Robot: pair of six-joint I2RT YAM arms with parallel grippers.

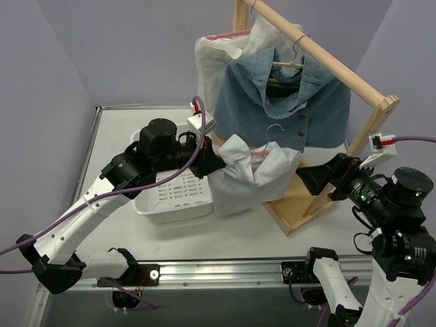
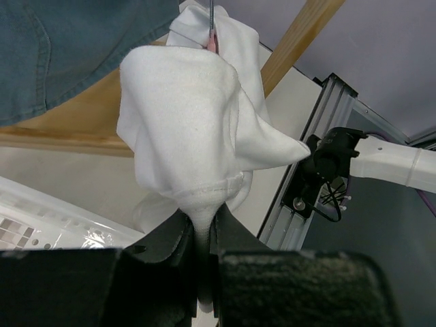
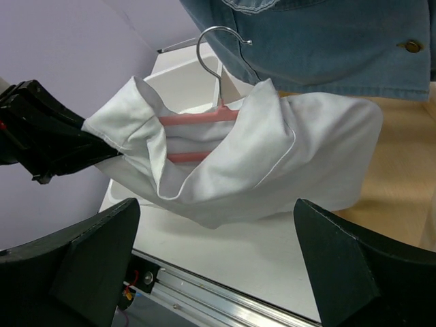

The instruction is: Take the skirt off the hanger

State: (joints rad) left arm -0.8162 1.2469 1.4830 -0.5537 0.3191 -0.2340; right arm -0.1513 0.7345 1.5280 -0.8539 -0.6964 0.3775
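The white skirt hangs on a pink hanger with a metal hook, held in the air in front of the wooden rack. My left gripper is shut on the skirt's left edge; in the left wrist view the cloth is pinched between the black fingers. My right gripper is wide open and empty, just right of the skirt, which fills the right wrist view between and above the open fingers.
A wooden clothes rack stands at the back right with a denim garment and a white garment hanging on it. A white plastic basket sits on the table below my left arm. The table's front rail runs along the near edge.
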